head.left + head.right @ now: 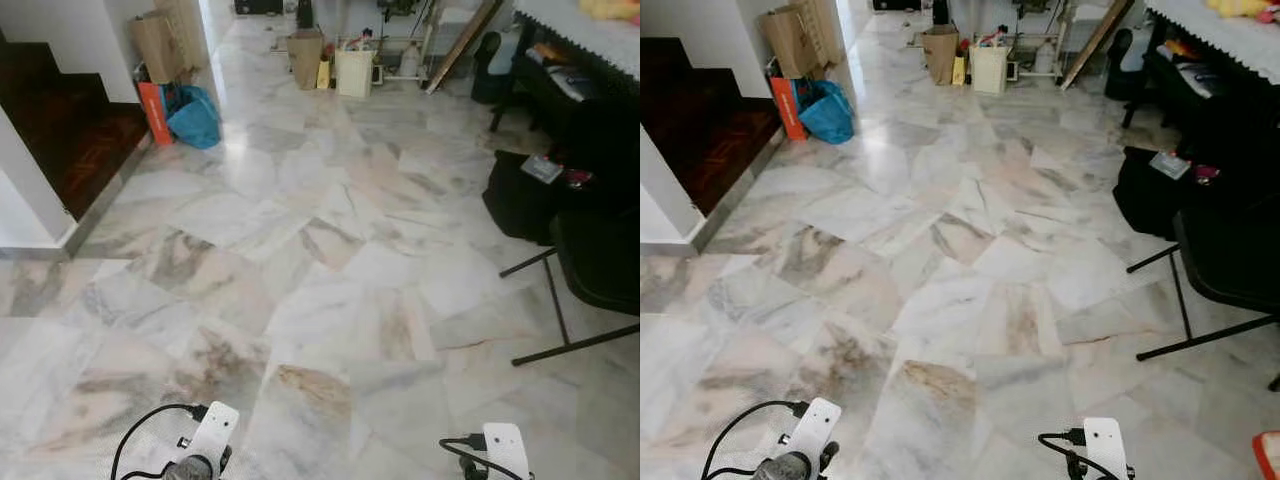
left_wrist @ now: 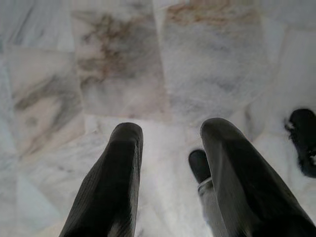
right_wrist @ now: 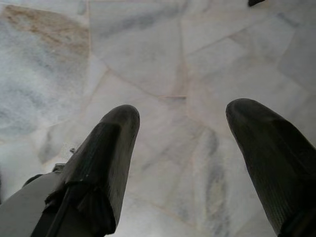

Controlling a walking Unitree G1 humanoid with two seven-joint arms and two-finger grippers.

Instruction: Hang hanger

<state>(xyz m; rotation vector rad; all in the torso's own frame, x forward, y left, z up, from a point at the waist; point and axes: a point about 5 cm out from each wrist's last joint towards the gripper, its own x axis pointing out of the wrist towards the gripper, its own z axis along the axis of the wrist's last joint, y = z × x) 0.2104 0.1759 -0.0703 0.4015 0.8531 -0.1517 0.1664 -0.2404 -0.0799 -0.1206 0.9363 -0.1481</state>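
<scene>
Both arms hang low over a marble floor [image 1: 330,290]. My left gripper [image 2: 170,148] is open, its two black fingers [image 2: 116,182] spread with floor tiles and part of a dark-tipped grey object showing between them. My right gripper [image 3: 185,133] is open too, fingers [image 3: 108,158] wide apart above the tiles and holding nothing. The left wrist [image 1: 205,445] and right wrist [image 1: 500,452] show at the bottom edge of the eye views.
A black folding chair [image 1: 590,270] and a dark table [image 1: 570,110] with clutter stand on the right. Dark wooden stairs [image 1: 70,130] rise at the left. A blue bag [image 1: 195,118], an orange bag [image 1: 155,112], cardboard boxes [image 1: 160,45] and a white bin [image 1: 354,72] lie at the far end.
</scene>
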